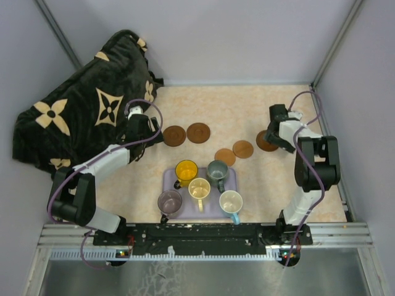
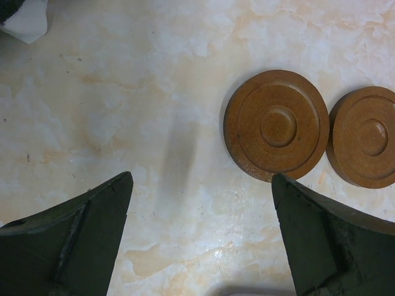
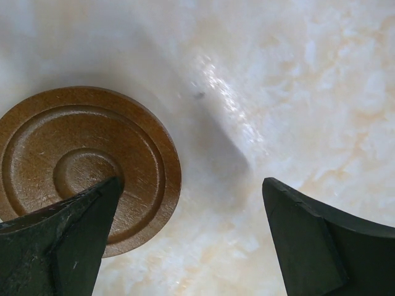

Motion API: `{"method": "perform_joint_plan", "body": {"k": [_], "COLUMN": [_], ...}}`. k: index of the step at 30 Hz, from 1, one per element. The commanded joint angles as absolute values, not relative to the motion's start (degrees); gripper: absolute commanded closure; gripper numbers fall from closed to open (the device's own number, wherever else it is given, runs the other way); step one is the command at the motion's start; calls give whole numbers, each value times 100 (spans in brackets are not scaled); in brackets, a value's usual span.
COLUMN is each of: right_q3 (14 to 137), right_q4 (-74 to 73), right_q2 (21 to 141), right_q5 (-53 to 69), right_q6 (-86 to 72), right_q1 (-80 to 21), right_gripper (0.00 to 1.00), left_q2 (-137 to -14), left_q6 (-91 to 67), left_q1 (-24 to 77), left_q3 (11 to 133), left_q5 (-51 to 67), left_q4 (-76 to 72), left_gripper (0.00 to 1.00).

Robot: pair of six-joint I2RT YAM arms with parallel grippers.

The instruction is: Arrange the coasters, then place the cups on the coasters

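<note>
Left gripper (image 2: pixel 202 180) — fingers apart, empty, beside two coasters (image 2: pixel 276 125); right gripper (image 3: pixel 190 182) — fingers apart, one over the rightmost coaster (image 3: pixel 86 157); cups (image 1: pixel 199 187) on tray (image 1: pixel 213 208).

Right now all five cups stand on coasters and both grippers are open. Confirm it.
Wrong: the cups stand on the lavender tray, none on the coasters, as the top view shows. The left gripper and right gripper are open.

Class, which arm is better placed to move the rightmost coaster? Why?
Right. The right gripper stands open, one finger over the rightmost coaster; the left gripper sits far off, beside the leftmost coasters.
</note>
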State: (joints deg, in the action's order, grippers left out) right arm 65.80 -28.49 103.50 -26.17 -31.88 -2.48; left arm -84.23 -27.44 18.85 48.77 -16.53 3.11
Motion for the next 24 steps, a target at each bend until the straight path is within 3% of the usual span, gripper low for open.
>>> {"method": "perform_joint_plan", "body": {"k": [1, 8, 18, 24], "right_q3": [6165, 6324, 7473, 7176], "right_q4": [-3607, -3525, -3710, -3723], "right_q2": [10088, 9985, 9890, 9628], "right_q5": [-3049, -2895, -2621, -2636], "right_q6": [-3122, -3016, -2747, -2783], "right_q1": [-245, -246, -315, -626], "right_gripper": [1, 1, 1, 3], "left_q2": [-8238, -8216, -8408, -8398], "left_q6": [-2803, -2770, -2566, -2656], "left_q1": [1863, 1863, 1863, 1863], "left_q3": [4928, 4877, 5149, 5021], "left_q5": [-1641, -1705, -1893, -1883], "left_q4": [372, 362, 420, 433], "left_gripper": [0, 0, 0, 0]}}
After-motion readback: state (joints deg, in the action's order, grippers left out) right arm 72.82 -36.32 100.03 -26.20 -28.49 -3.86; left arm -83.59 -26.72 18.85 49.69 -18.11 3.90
